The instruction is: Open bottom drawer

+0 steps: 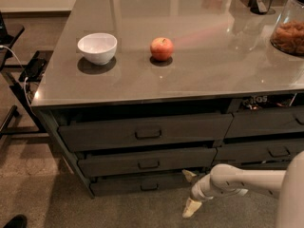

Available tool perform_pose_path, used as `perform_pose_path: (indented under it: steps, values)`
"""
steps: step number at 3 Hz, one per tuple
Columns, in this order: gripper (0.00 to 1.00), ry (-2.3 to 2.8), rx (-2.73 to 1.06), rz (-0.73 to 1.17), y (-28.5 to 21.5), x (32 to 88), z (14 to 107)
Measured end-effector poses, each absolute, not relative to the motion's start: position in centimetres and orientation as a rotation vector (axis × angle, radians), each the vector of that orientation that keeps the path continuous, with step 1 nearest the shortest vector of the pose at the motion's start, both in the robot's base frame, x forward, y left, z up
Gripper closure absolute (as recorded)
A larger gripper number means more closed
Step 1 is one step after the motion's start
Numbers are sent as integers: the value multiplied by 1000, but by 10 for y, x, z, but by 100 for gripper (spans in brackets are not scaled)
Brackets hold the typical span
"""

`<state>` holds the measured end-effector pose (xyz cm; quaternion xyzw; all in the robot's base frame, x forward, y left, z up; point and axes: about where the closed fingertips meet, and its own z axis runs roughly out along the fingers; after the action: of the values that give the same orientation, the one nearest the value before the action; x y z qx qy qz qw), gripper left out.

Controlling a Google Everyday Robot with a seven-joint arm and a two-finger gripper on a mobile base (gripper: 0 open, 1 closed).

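Observation:
The bottom drawer (123, 185) is the slimmest dark grey front at the foot of the wide left stack, with a small loop handle (148, 187) at its middle. It looks closed. My gripper (189, 192) is low in front of the cabinet, at the right end of the bottom drawer's front and to the right of the handle. Its pale fingers (189, 175) are spread open, one above the other, and hold nothing. The white arm (247, 179) comes in from the lower right.
Two taller wide drawers (147, 133) sit above the bottom one, and more drawers (266, 122) are to the right. On the counter (199, 75) are a white bowl (97, 47), an apple (161, 48) and a jar (289, 32). A black stand (19, 75) is at the left.

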<state>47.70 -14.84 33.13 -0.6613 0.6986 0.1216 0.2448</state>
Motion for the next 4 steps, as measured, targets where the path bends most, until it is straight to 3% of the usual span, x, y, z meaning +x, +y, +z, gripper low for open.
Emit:
perform_pose_path:
  steps: [2, 4]
  values:
    - [0, 1959, -1583, 396, -189, 515, 275]
    - [0, 1965, -1572, 384, -185, 519, 263]
